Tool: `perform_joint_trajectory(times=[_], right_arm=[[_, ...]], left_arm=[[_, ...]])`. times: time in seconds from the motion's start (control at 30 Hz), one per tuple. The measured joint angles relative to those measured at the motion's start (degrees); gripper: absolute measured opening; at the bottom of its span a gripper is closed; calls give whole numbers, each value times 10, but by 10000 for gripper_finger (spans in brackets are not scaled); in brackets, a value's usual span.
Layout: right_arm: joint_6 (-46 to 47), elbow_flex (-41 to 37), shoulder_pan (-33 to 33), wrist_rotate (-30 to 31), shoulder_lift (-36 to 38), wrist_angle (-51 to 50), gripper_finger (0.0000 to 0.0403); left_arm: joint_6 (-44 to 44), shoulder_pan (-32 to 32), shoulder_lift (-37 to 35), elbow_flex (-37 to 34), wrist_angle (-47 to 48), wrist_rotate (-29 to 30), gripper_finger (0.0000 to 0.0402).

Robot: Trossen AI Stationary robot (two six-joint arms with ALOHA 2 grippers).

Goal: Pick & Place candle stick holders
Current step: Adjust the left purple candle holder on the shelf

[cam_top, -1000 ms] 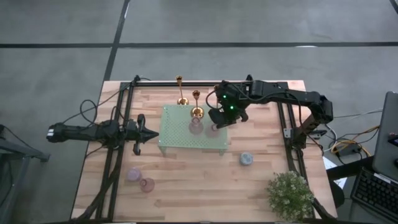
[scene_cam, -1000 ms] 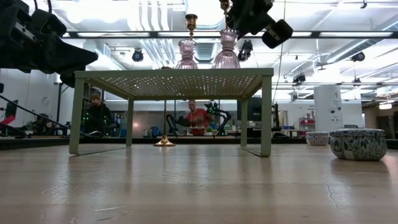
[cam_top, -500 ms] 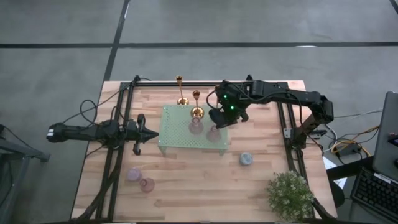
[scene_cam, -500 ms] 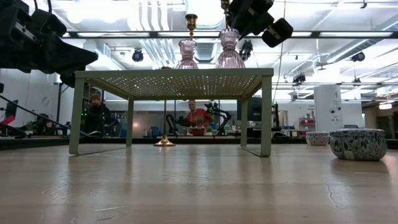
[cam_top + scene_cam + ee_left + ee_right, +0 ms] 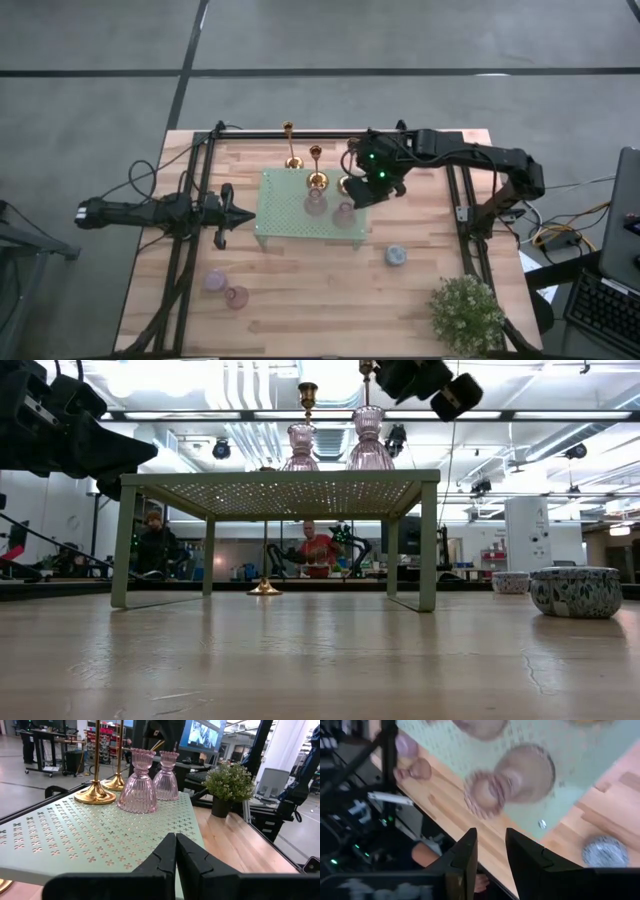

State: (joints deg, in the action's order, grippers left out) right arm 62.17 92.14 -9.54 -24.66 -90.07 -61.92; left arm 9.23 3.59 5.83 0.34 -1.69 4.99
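Candlesticks: one stands on the green rack at its 12 o'clock edge, another on the table just beyond. Right gripper hovers above the rack's 2 o'clock corner, jaws slightly parted and empty; left gripper waits at 9 o'clock, closed. Looks rigid, slick, top-heavy: pinch the stem low, near the base.

Candlesticks shiny gold; stand pale green, perforated cross pattern; holders pink glass; worktop light wood; bowl blue-white patterned.
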Motion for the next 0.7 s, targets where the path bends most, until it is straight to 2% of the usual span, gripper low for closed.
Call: perform_joint_trajectory(times=[0.23,0.4,0.47,0.6,0.7], right_arm=[[-37,0,48,12,12,-39,80],[-39,0,106,93,19,-39,75],[-40,0,136,145,20,-39,73],[-20,-1,208,321,20,-26,74],[-5,-12,264,431,11,-12,79]], left_arm=[[0,0,0,0,0,0,14],[0,0,0,0,0,0,14],[0,0,0,0,0,0,14],[0,0,0,0,0,0,14],[0,0,0,0,0,0,14]])
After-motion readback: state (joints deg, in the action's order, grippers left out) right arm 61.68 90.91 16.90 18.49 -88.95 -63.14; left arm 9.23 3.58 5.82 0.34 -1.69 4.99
